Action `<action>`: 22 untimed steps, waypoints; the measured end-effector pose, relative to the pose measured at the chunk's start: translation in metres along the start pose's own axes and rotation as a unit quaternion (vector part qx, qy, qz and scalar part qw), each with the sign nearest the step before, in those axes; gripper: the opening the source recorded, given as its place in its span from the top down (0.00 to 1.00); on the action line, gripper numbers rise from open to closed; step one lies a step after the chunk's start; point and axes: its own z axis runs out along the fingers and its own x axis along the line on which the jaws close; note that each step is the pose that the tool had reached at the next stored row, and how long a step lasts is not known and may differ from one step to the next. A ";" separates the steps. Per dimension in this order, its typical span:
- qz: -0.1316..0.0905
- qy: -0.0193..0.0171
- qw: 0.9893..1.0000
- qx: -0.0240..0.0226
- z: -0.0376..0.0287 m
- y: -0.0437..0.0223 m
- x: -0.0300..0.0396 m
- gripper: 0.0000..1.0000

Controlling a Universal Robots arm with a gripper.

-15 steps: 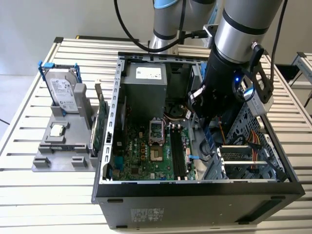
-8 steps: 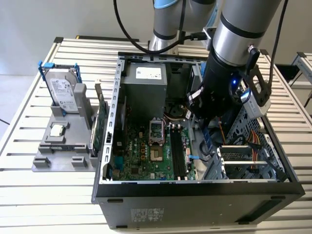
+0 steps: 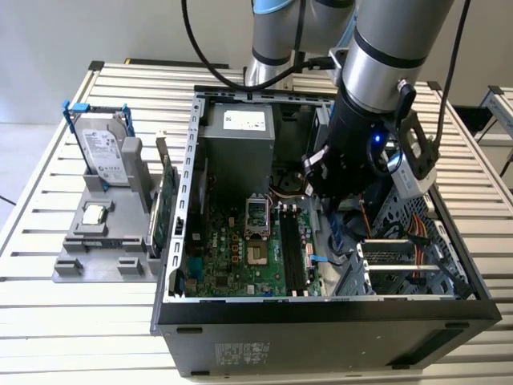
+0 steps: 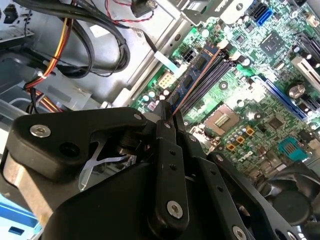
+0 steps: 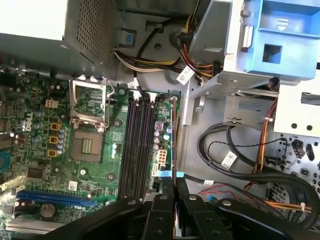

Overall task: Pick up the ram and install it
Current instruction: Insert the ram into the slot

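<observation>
While the black two-fingered hand (image 5: 173,192) hung inside the open grey computer case (image 3: 321,317), it was clamped on the long, thin, dark bluish-green ram stick (image 5: 173,137).
The stick stood on edge just beside the black motherboard slots (image 5: 139,142), above the board; picked up, apparently not seated.

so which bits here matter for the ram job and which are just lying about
For the job: ram, held in the pincer; black memory slots.
Lying about: hard drive, silver chip, green card, grey tray.
</observation>
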 end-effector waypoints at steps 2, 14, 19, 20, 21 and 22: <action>0.004 0.000 1.000 0.000 0.0009 0.0001 0.0016 1.00; 0.025 -0.001 1.000 0.000 0.0057 0.0005 0.0071 1.00; 0.039 -0.001 0.999 0.000 0.0083 0.0006 0.0086 1.00; 0.041 -0.001 0.999 0.000 0.0089 0.0007 0.0090 1.00; 0.043 -0.001 0.999 0.001 0.0094 0.0007 0.0092 1.00; 0.044 -0.001 0.999 0.001 0.0098 0.0007 0.0094 1.00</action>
